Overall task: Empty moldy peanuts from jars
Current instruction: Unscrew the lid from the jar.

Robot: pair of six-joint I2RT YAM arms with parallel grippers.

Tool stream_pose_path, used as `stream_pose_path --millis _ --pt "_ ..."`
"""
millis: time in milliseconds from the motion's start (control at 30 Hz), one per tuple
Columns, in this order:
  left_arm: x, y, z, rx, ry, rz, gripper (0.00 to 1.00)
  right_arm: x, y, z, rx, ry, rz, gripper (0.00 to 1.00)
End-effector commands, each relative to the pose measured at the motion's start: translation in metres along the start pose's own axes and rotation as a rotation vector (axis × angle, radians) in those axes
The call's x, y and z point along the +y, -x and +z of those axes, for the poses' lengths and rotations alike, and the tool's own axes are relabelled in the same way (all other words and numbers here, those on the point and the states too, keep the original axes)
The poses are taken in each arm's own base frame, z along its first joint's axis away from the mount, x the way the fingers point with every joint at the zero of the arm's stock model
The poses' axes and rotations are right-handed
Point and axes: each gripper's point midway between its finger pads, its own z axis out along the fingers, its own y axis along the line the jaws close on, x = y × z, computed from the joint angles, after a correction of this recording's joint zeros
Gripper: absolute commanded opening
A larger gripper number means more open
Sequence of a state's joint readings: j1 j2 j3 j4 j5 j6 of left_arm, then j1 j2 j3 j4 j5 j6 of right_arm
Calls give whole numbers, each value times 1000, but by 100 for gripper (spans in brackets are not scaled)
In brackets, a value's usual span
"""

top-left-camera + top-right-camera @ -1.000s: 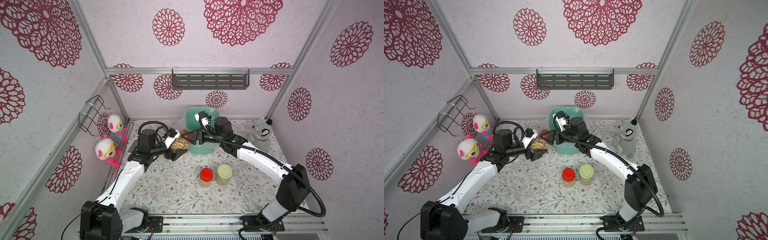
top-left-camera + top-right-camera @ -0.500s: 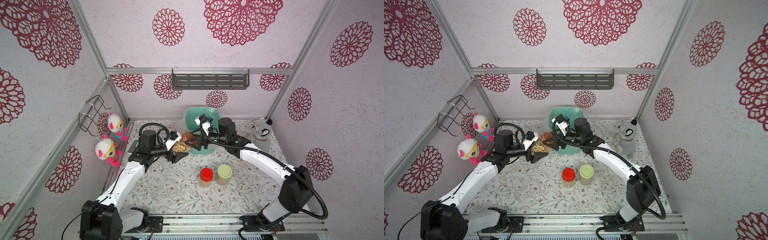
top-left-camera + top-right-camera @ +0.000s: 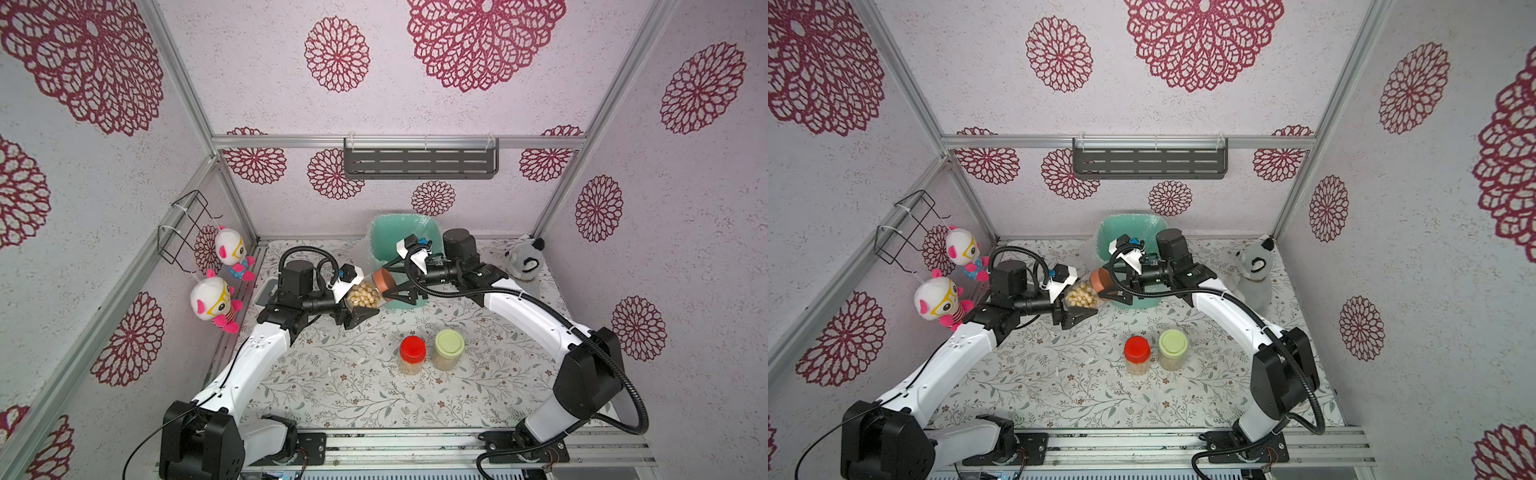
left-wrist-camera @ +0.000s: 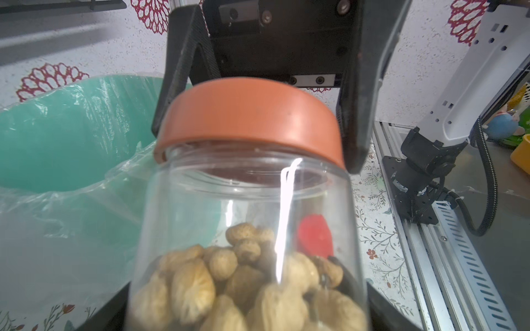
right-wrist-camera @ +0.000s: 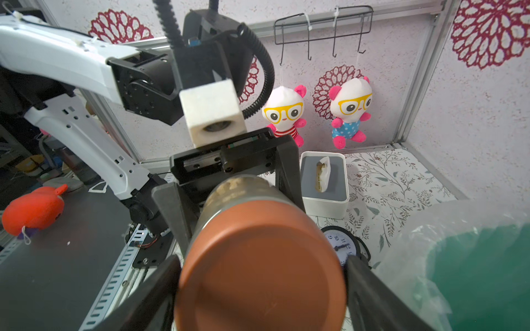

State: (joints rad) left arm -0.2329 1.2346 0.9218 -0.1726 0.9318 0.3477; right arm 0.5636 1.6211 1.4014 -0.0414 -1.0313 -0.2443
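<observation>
Floral cloth (image 3: 332,386) covers the bench, and nearest me on it two jars stand upright, just beside each other: the red-lidded jar (image 3: 412,353) and the green-lidded jar (image 3: 448,348). Both are capped and both show nuts through their clear walls. Beyond them, raised off the cloth, the third jar (image 4: 246,200) lies roughly on its side in the left gripper (image 3: 365,299), whose jaws are clamped across its clear body. The peanuts (image 4: 229,286) sit heaped toward the base end, away from the brown-orange lid (image 5: 258,266). That lid points at the right gripper (image 3: 385,282), whose jaws are spread wide and straddle it. From the wrist views I can say its pads touch the rim, so I call the lid gripped. Just behind the two grippers sits the teal bin (image 3: 386,237) with its clear liner. By my count there are three jars, three lids all on, one bin and two arms. Farther off are two hanging dolls (image 3: 212,301) on the side wall and one grey plush (image 3: 521,262) in the far corner. I judge we're uncapping the first jar, with none emptied. Next I'd twist the lid off while the left holds firm, then tip the mouth over the bin.
</observation>
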Motion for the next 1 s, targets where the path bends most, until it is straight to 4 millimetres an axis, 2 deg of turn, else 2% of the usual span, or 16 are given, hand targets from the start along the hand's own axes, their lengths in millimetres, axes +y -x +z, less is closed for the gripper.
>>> stream_pose_path --millis 0,100,167,233,400,467,500,700,800,967 --pt "14 22 -12 -38 48 40 0 -1 11 -17 -12 33 -126 0" --pt "12 23 -11 -41 38 36 0 -4 19 -16 -15 42 -133 1" --pt "12 22 -11 -41 35 35 0 -4 22 -15 -25 55 -136 7" --pt "12 22 -11 -41 40 37 0 -5 28 -15 -48 54 -130 18" --pt "15 21 -10 -40 58 42 0 -11 49 -18 -127 0 -45 71" --pt "17 20 -10 -41 68 43 0 -15 58 -21 -153 -40 14 86" --pt "19 20 -11 -44 77 43 0 -18 63 -22 -166 -62 48 98" --pt "29 26 -13 -71 149 66 0 -38 78 -30 -211 -244 291 99" --pt "32 32 -17 -94 183 87 0 -51 75 -36 -224 -337 432 99" --pt "31 43 -23 -134 214 117 0 -59 68 -36 -248 -374 613 99"
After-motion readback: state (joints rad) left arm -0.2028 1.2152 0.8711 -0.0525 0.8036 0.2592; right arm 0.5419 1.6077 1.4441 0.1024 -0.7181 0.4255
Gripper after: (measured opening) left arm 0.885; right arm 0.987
